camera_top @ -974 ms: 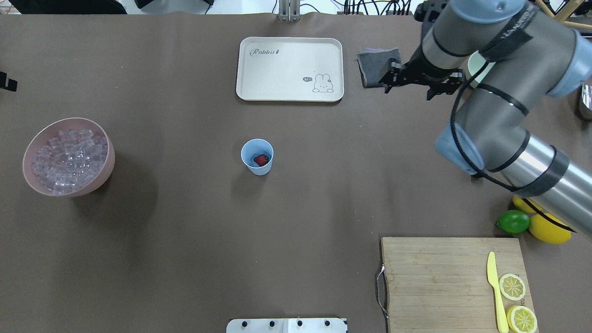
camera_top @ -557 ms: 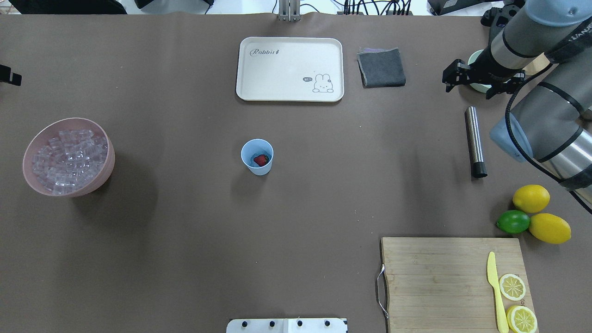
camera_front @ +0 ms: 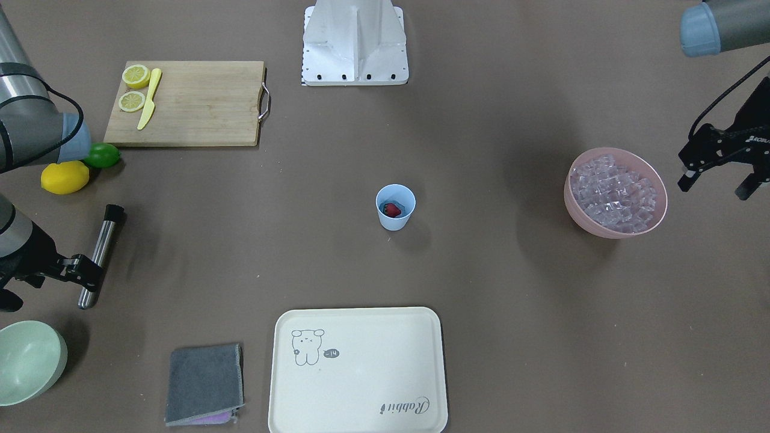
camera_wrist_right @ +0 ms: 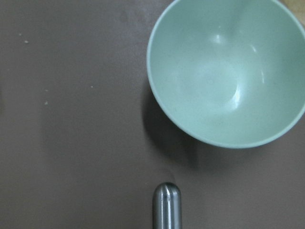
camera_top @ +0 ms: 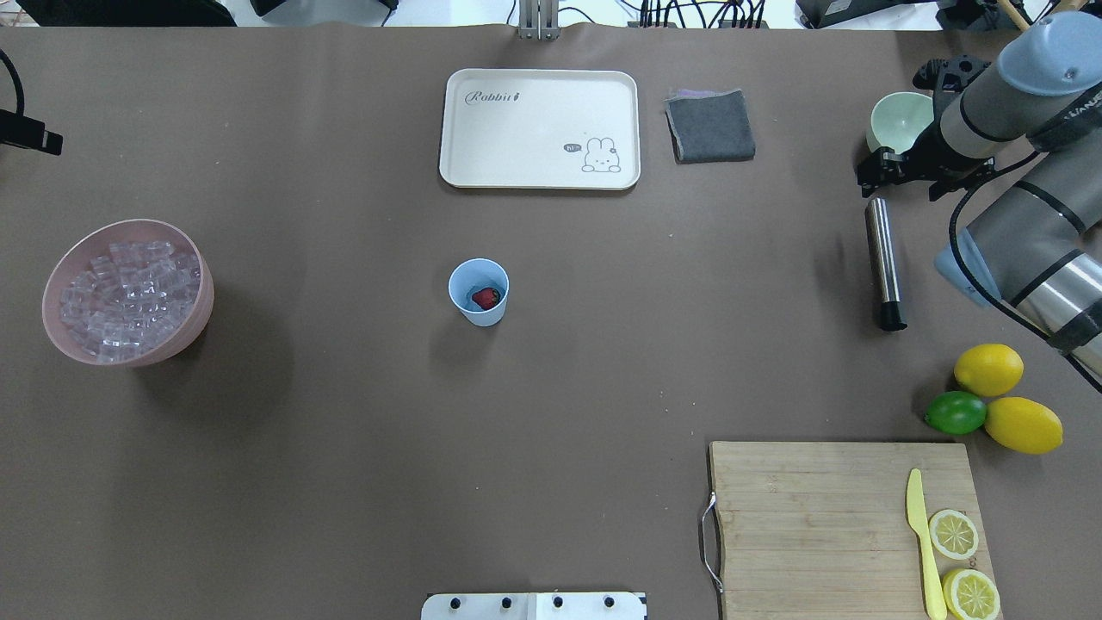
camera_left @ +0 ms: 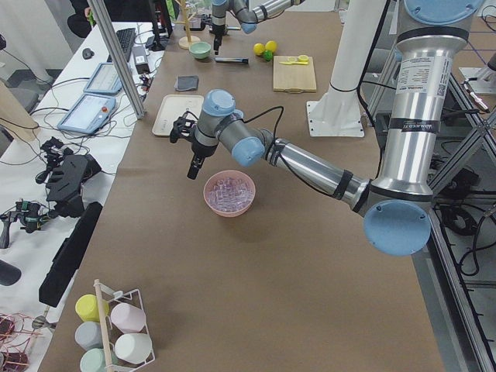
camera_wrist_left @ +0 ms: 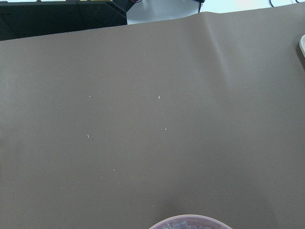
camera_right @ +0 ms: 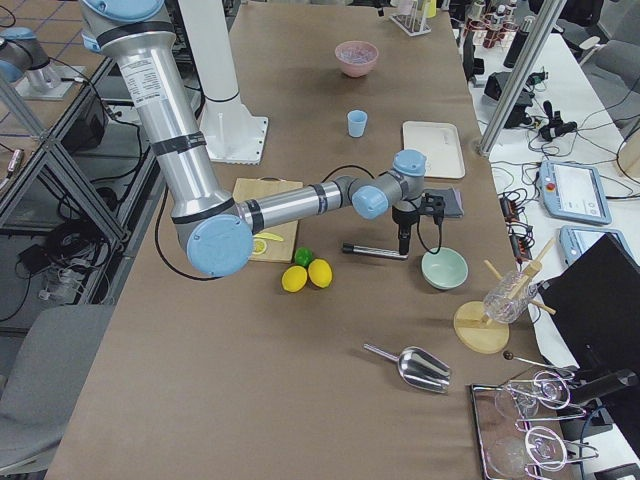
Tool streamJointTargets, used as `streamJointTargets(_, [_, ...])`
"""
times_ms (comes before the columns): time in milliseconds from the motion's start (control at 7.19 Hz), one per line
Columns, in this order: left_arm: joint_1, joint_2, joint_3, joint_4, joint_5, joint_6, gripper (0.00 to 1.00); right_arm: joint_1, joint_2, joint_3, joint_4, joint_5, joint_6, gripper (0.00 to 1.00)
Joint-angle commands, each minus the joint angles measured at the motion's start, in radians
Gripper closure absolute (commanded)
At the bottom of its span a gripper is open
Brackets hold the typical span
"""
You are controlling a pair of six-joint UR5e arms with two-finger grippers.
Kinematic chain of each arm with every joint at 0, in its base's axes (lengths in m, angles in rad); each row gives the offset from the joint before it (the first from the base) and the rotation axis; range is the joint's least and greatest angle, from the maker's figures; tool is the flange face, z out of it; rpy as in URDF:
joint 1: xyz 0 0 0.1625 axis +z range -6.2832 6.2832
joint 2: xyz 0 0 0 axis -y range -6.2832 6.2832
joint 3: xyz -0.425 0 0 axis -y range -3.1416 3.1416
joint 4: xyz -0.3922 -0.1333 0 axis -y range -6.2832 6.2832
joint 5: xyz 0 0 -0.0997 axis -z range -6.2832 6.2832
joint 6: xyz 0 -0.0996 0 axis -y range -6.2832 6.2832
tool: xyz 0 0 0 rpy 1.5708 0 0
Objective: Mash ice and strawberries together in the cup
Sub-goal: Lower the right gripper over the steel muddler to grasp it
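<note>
The light blue cup stands upright mid-table with one red strawberry inside. The ice fills a pink bowl at the robot's left. My left gripper hangs open and empty beside that bowl, on its outer side. Open too, my right gripper hovers over the far end of a metal muddler lying flat. The muddler's rounded tip shows in the right wrist view, with no fingers in sight.
A pale green bowl sits just beyond the muddler. A cream tray and grey cloth lie at the far side. Lemons and a lime and a cutting board with a knife and lemon slices are near right.
The right arm swung from over the grey cloth to the right, uncovering the muddler, and now hovers at the muddler's far end. The left gripper shifted slightly at the left edge.
</note>
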Motion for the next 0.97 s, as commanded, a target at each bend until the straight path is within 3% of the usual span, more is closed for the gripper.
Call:
streamJointTargets(0, [0.009, -0.001, -0.004, -0.001, 0.011, 0.0, 0.02, -0.03, -0.004, -0.062, 0.087, 0.011, 0.003, 0.01])
streamJointTargets(417, [0.009, 0.0, -0.005, -0.001, 0.011, 0.0, 0.02, -0.048, -0.013, -0.064, 0.091, 0.014, 0.007, 0.02])
streamJointTargets(696, [0.009, -0.001, -0.004, -0.001, 0.011, 0.0, 0.02, -0.048, -0.007, -0.068, 0.09, 0.014, 0.007, 0.42])
streamJointTargets(835, [0.009, -0.003, -0.004, -0.001, 0.011, 0.0, 0.02, -0.048, -0.009, -0.071, 0.09, 0.017, 0.009, 0.52])
